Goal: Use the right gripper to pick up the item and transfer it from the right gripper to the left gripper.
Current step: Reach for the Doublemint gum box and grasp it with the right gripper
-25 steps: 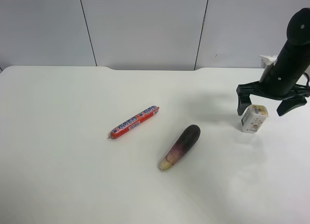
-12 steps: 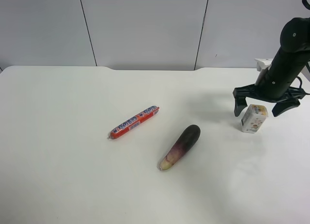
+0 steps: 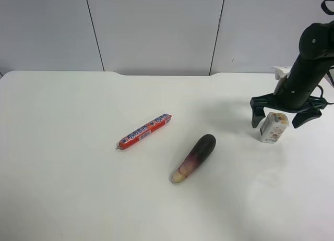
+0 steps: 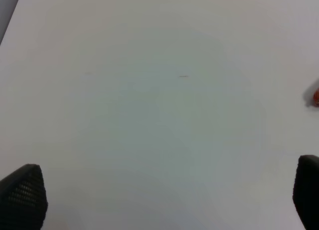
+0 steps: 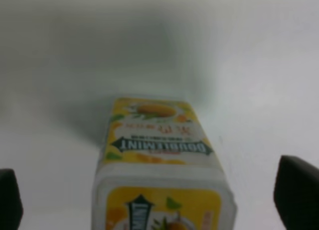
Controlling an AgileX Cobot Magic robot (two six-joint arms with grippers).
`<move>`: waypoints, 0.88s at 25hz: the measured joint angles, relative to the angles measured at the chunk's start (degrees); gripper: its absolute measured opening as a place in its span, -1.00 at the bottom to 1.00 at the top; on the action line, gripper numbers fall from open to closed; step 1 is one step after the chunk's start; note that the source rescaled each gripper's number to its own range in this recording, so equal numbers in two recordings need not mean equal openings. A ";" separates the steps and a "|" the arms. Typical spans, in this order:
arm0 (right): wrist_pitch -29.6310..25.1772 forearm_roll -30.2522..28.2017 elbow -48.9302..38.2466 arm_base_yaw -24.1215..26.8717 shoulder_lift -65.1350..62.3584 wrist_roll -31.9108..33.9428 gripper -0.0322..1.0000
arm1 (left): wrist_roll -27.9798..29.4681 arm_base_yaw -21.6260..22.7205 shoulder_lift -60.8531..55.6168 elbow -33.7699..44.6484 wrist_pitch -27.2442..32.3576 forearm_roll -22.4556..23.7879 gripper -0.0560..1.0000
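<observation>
Right hand [image 3: 276, 123], the black two-finger claw on the all-black arm at the exterior high view's right, hung released above the white counter [image 3: 78, 189], its jaws spread wide with one finger on either side of the task's item and neither touching it. Left hand [image 4: 165, 194] was likewise released, its black fingertips parted over bare counter; it did not appear in the exterior high view.

Well apart from the right hand lay a purple eggplant with a pale stem end [image 3: 194, 158] near the counter's middle, and beyond it a red sausage stick with blue-and-white print [image 3: 144, 131]. Neither belonged to the task.

Smallest was the item, a small white box-shaped carton with yellow fruit pictures and a green label [image 3: 273, 127]. It stood upright on the counter toward the right side, directly between and below the open jaws.

Handling, as judged: the carton was probably light and fairly stiff, though its thin walls might dent under a hard squeeze. Its glossy printed faces looked slippery. The two opposite side faces facing the fingers, taken at about mid-height, seemed the best hold. A grip kept low on the body would leave the upper part free for the left hand at the transfer.
</observation>
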State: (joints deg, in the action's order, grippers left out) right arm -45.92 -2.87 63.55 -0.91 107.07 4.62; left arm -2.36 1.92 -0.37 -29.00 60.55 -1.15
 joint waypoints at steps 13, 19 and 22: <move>0.91 0.00 0.00 0.00 0.44 0.00 0.02 | 0.00 0.00 0.00 0.00 0.00 0.00 1.00; -0.34 2.24 0.00 0.00 0.44 0.00 -0.91 | 0.00 0.00 0.00 0.00 0.00 0.00 1.00; -0.39 3.33 0.00 0.00 0.44 0.02 -0.94 | 0.00 0.00 0.00 0.00 0.00 0.00 1.00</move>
State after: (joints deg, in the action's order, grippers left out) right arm -46.31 0.46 63.55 -0.91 107.51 4.64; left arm -2.36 1.92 -0.37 -29.00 60.55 -1.15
